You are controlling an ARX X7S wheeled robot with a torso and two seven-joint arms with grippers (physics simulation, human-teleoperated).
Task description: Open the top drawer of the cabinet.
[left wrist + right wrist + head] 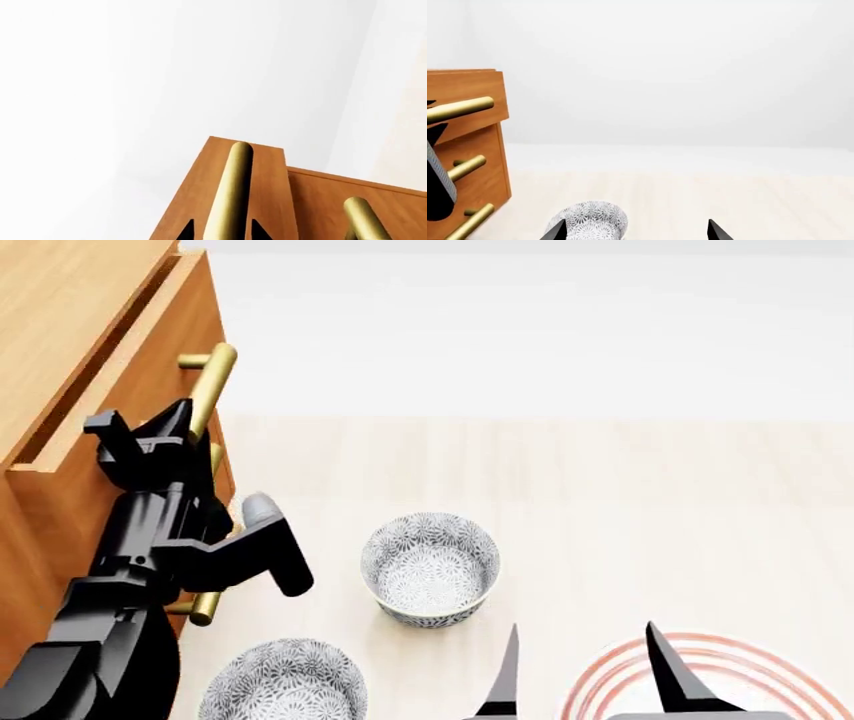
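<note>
Bright, even, shadowless simulator light; sharp renders, washed-out white walls, soft sheen on brass handles [230,195].

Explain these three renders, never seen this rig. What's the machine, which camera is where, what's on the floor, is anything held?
It is a simulated two-armed wheeled robot. The head view looks down over both arms; each of the other two comes from a camera near one gripper. The left gripper straddles the brass handle of the top drawer, which stands slightly out of the cabinet; whether it is clamped I cannot tell. The right gripper is open and holds nothing. On the pale floor sit two patterned bowls and a red-ringed plate.
</note>
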